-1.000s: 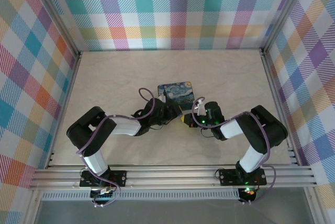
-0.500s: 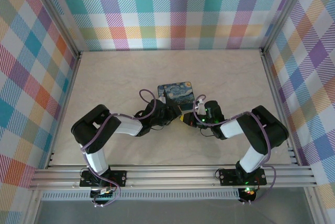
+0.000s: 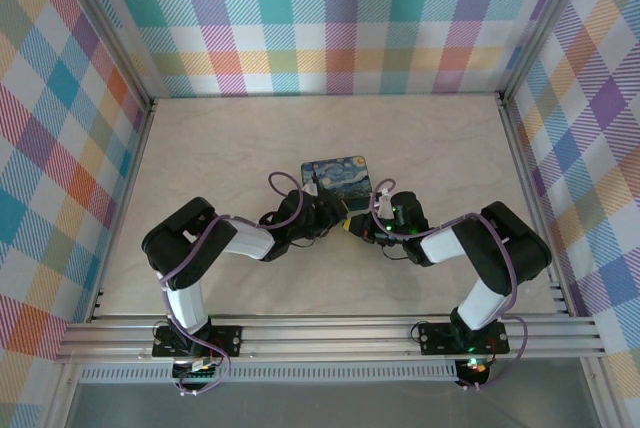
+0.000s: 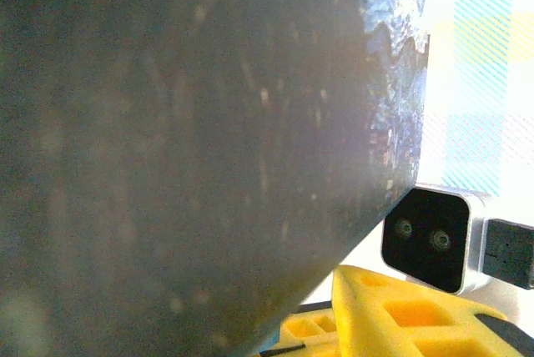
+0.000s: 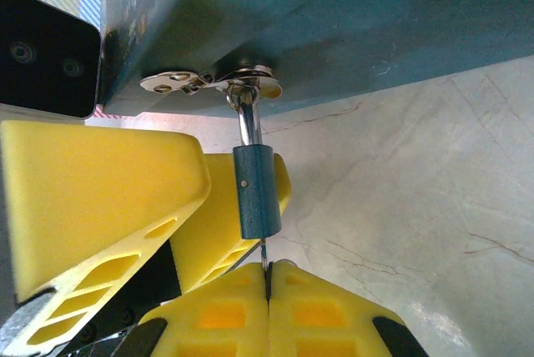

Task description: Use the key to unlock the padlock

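My right fingers (image 5: 217, 315) are clenched tight on the key (image 5: 264, 258), a thin sliver of metal that runs up from between their tips into the bottom of the padlock (image 5: 256, 194). The small blue padlock hangs upright with its silvery shackle through the hasp (image 5: 209, 82) on the near edge of the starry-print tin (image 5: 375, 15), just above the tabletop (image 5: 417, 207). My left fingers (image 5: 100, 182) sit right beside the padlock, one yellow pad to its left and another just behind it. From the left wrist camera the tin's dark side crowds the lens, with one yellow pad (image 4: 400, 315) low in the frame, so I cannot tell whether that pair is gripping the tin or merely resting against it. Compared with a second ago in the overhead view, the left arm has swung its elbow in towards the middle a little, while its fingers have stayed almost where they were. The tin (image 3: 337, 174) has not shifted. The tabletop (image 3: 230, 148) is pale, marbled beige, boxed in by pastel plaid walls (image 3: 330, 18) with aluminium rails (image 3: 330, 333) along the near edge
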{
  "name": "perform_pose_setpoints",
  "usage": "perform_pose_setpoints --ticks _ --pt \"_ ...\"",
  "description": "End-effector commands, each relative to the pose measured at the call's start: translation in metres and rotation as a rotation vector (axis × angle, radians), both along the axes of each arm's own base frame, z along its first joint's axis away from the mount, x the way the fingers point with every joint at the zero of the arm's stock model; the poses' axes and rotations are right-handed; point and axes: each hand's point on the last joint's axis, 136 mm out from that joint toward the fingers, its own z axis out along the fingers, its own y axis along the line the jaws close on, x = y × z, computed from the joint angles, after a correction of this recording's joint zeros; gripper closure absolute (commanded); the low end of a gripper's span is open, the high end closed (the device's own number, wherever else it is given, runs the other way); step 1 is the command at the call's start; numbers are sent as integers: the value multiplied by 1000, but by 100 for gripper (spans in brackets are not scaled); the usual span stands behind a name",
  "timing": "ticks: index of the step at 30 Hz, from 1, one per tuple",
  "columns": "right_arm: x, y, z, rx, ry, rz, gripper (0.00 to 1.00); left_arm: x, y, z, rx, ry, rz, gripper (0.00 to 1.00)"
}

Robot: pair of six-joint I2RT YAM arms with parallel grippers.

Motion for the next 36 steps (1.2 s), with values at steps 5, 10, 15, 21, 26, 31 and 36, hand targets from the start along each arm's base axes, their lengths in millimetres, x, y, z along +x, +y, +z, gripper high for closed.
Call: perform_pose_setpoints --ticks 5,10,15,21,26,31,36 --pt "6 11 19 72 -12 14 100 -6 1 -30 -1 131 34 55" --pt "6 9 15 56 -4 5 100 -10 7 -37 28 153 50 51" --pt "7 6 12 36 -5 -9 100 -13 12 -43 57 175 59 46" --pt "7 6 16 43 -11 -8 100 -12 8 -42 50 177 50 51" --pt "8 7 19 57 -13 -6 100 -12 8 -42 49 173 52 64" --pt "9 7 23 73 -20 -6 100 -12 6 -39 43 165 46 78" --pt "10 3 23 67 -20 -18 98 -11 6 -38 44 162 41 86"
